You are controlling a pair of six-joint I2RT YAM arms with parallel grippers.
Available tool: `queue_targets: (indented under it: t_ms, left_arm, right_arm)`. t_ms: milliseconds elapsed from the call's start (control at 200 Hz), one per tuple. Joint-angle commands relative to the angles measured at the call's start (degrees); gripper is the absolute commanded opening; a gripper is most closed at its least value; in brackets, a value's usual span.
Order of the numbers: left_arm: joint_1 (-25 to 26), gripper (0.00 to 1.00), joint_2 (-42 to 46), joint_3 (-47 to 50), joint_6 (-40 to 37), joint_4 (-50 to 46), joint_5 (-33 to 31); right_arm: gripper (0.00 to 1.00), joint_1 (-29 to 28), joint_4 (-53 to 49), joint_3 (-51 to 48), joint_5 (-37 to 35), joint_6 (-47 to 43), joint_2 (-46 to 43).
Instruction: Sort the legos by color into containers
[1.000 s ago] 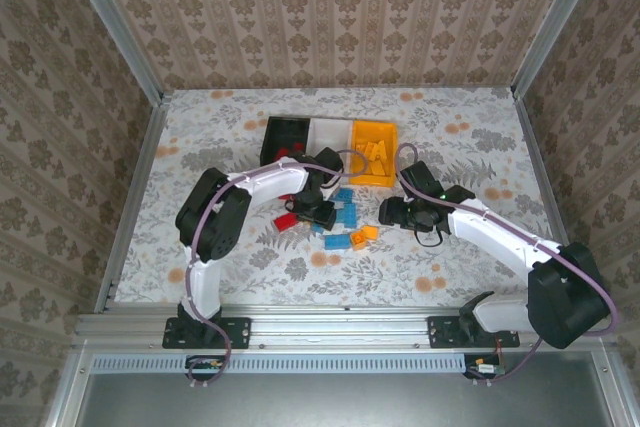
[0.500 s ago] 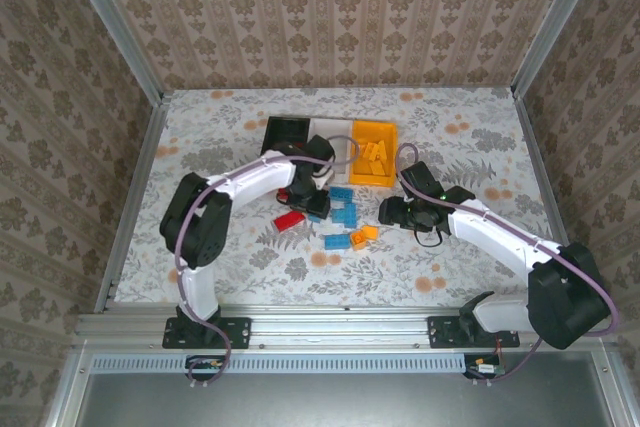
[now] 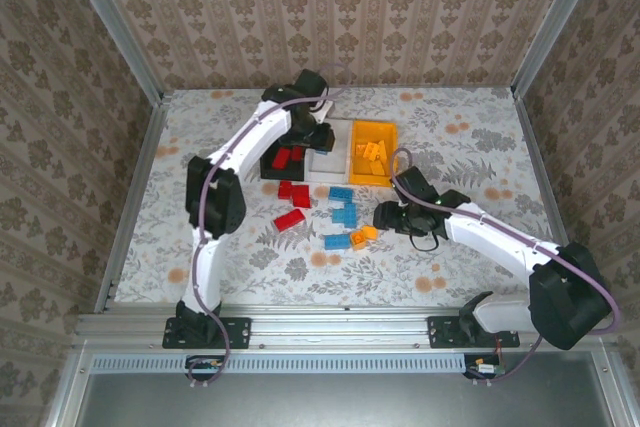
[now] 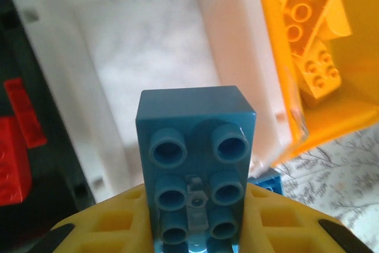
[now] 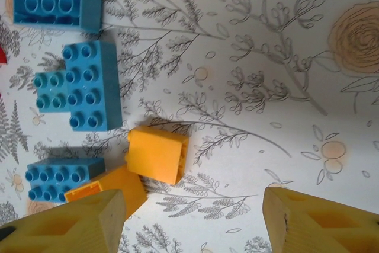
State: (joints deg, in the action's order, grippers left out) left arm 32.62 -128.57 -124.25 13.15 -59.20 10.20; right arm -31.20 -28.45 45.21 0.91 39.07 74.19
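Swung forward since a second ago, left gripper (image 4: pixel 197 226) clamps a blue brick (image 4: pixel 195 158) above the white bin (image 4: pixel 136 45); right gripper (image 5: pixel 192 217) hangs spread, orange brick (image 5: pixel 158 154) just ahead.

The white bin (image 4: pixel 136 45) is bare inside, leaving open room below the gripped blue brick (image 4: pixel 195 158); the walls of the black bin (image 4: pixel 59 188) and orange bin (image 4: pixel 277 69) stand close on either side. Right of the orange brick (image 5: pixel 157 154) the table (image 5: pixel 266 87) is open; loose blue bricks (image 5: pixel 89 87) crowd its left.

White arms (image 3: pixel 250 147), black joints (image 3: pixel 213 202), purple cables (image 3: pixel 188 187)
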Motion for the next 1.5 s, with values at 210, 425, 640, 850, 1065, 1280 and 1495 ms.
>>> queue_targets:
  t_ms: [210, 425, 640, 850, 1065, 1280, 1495]
  left_arm:
    - [-0.62, 0.34, -10.97, -14.51, -2.56, -10.14, -0.04]
    - [-0.81, 0.55, -10.94, -14.29, -1.66, -10.18, 0.7]
    - [-0.81, 0.63, -5.06, -9.91, -1.24, -9.56, 1.14]
    - [-1.61, 0.66, 8.9, 5.07, -0.82, -4.2, 1.26]
    - [-4.84, 0.68, 24.29, 23.15, 1.08, 2.79, 4.33]
    - [-9.43, 0.69, 35.12, 39.15, 4.07, 9.58, 10.01]
    - [-10.05, 0.71, 41.29, 46.9, 6.46, 13.9, 12.52]
  right_arm:
    - [0.67, -6.29, -1.95, 2.26, 0.18, 0.23, 1.71]
    - [0.68, -10.23, -3.69, 6.9, 0.35, -2.07, 8.13]
    - [0.69, -13.16, -4.64, 11.96, -0.14, -3.87, 15.03]
    - [0.68, -13.69, -6.18, 14.37, -2.29, -5.31, 19.27]
    - [0.59, -13.64, -5.92, 15.68, -2.86, -6.06, 22.59]
    - [0.45, -13.74, -6.15, 15.61, -4.85, -5.75, 23.04]
    - [0.32, -13.63, -8.52, 16.21, -6.89, -5.26, 19.11]
